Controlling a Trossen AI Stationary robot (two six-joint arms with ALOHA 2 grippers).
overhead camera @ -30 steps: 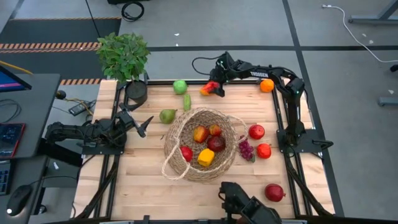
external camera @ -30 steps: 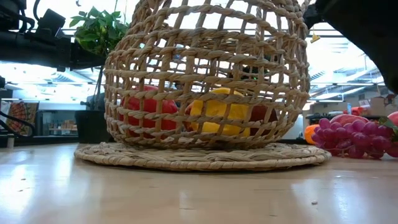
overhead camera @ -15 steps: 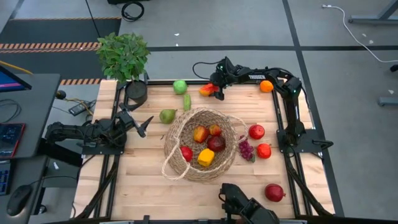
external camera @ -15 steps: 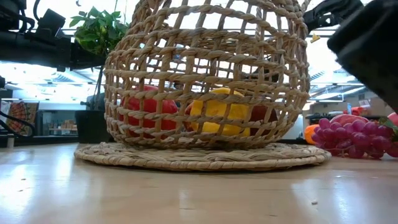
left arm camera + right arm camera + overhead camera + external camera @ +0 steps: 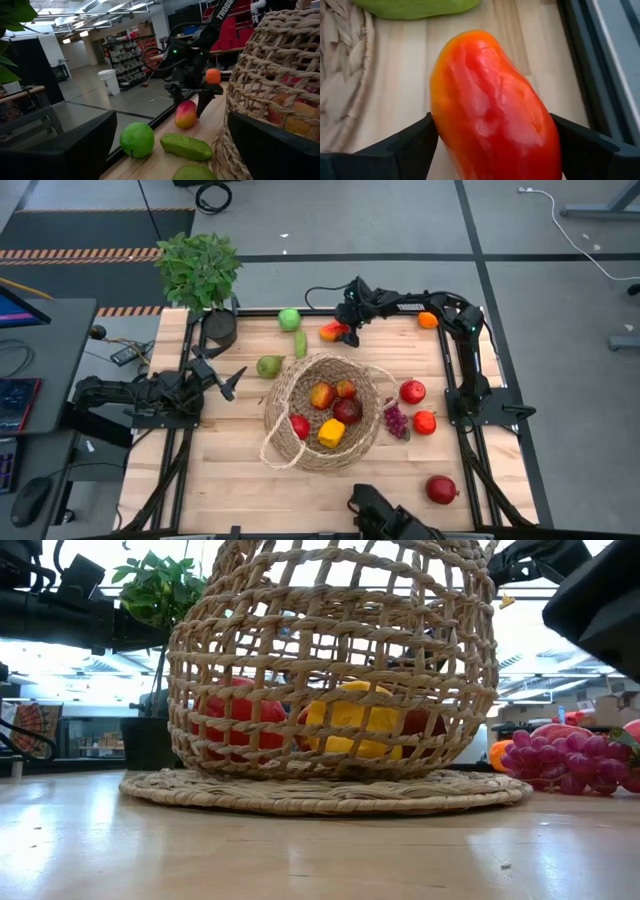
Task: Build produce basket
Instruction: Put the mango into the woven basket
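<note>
The wicker basket (image 5: pixel 322 412) stands mid-table with several pieces of produce inside. A red-orange mango (image 5: pixel 490 110) lies on the table near the far edge, beyond the basket. My right gripper (image 5: pixel 344 330) slants down over it, one finger on each side. A green apple (image 5: pixel 289 319), a cucumber (image 5: pixel 301 343) and a pear (image 5: pixel 268 366) lie on the table left of the mango. My left gripper (image 5: pixel 232 380) waits open at the left edge, level, holding nothing. My right gripper has the mango's two long sides (image 5: pixel 437 130) between its fingers (image 5: pixel 415 145), which come slanting down from the right. Both fingers lie against the skin. The mango rests on the table (image 5: pixel 185 114), lying flat.
An orange (image 5: pixel 428 319) sits at the far right corner. Purple grapes (image 5: pixel 396 420) and two red fruits (image 5: pixel 412 391) (image 5: pixel 424 422) lie right of the basket, another red fruit (image 5: pixel 440 489) near the front. A potted plant (image 5: pixel 200 270) stands at the far left corner.
My right gripper has sunk toward the table at the far edge and come down around the mango. The mango still lies on the table.
</note>
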